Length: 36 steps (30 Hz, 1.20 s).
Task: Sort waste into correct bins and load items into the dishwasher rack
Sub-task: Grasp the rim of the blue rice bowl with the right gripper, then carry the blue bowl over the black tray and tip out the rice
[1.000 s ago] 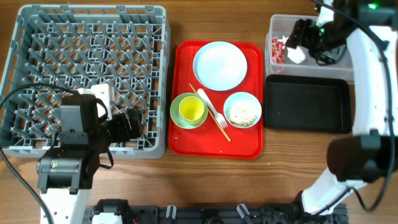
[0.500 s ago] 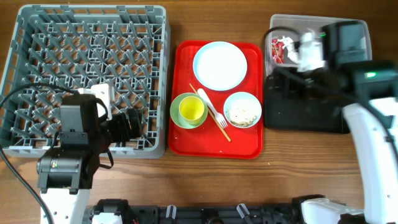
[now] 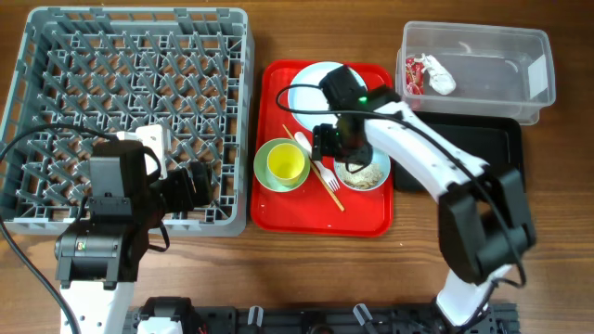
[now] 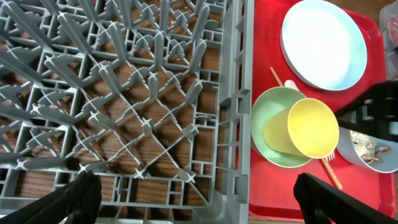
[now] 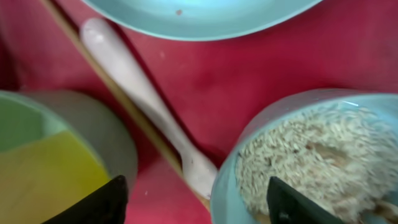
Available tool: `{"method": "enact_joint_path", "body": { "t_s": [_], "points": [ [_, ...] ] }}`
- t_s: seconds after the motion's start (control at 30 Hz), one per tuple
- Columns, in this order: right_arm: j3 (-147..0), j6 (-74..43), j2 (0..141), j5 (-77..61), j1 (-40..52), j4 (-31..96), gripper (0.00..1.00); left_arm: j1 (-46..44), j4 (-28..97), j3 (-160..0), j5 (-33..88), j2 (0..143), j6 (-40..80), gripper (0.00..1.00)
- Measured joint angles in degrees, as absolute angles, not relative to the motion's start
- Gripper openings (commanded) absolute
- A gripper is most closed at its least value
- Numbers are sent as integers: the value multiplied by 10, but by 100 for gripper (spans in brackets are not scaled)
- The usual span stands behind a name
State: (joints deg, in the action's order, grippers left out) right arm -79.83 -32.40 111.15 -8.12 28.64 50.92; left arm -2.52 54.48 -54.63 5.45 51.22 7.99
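My right gripper (image 3: pixel 336 148) is open and low over the red tray; its fingers straddle the white fork (image 5: pixel 143 106), the chopsticks (image 5: pixel 124 99) and the near rim of the small white bowl (image 3: pixel 362 167) of food scraps (image 5: pixel 311 162). The white plate (image 3: pixel 327 97) lies behind it. The yellow cup (image 3: pixel 286 163) stands in the green bowl (image 3: pixel 264 176). The red-and-white wrapper (image 3: pixel 427 74) lies in the clear tub (image 3: pixel 534 56). My left gripper (image 3: pixel 200 186) is open and empty over the front right corner of the grey rack (image 3: pixel 130 111).
The black tray (image 3: pixel 483 158) lies right of the red serving tray (image 3: pixel 278 218), just in front of the clear tub. The rack's pegs (image 4: pixel 124 93) stand well below my left gripper. The right arm crosses above the black tray.
My right arm has swung from the clear tub leftward and down to the red tray. The wrapper stays in the tub. The left arm has not moved.
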Motion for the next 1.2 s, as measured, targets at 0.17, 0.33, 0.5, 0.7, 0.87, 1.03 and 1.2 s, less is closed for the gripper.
{"method": "enact_joint_path", "body": {
  "t_s": [0.17, 0.33, 0.5, 0.7, 0.87, 1.03, 1.2],
  "points": [
    [-798, -365, 1152, -76, 288, 488, 42, -25, 545, -546, 55, 512, 80, 100],
    [-798, -384, 1152, -74, 288, 488, 11, -25, 545, -546, 55, 512, 80, 100],
    [-799, -390, 1147, -62, 288, 499, 4, -25, 545, -546, 55, 512, 80, 100],
    [-824, -379, 1139, -53, 287, 542, 4, -25, 545, -546, 55, 512, 80, 100],
    [-843, -313, 1035, -67, 253, 553, 4, -25, 545, -546, 55, 512, 80, 100],
    [-851, -214, 971, -138, 157, 576, 4, -25, 545, -546, 55, 512, 80, 100],
    [-821, -83, 972, -298, 36, 575, 4, -25, 545, -546, 55, 512, 80, 100]
  ]
}}
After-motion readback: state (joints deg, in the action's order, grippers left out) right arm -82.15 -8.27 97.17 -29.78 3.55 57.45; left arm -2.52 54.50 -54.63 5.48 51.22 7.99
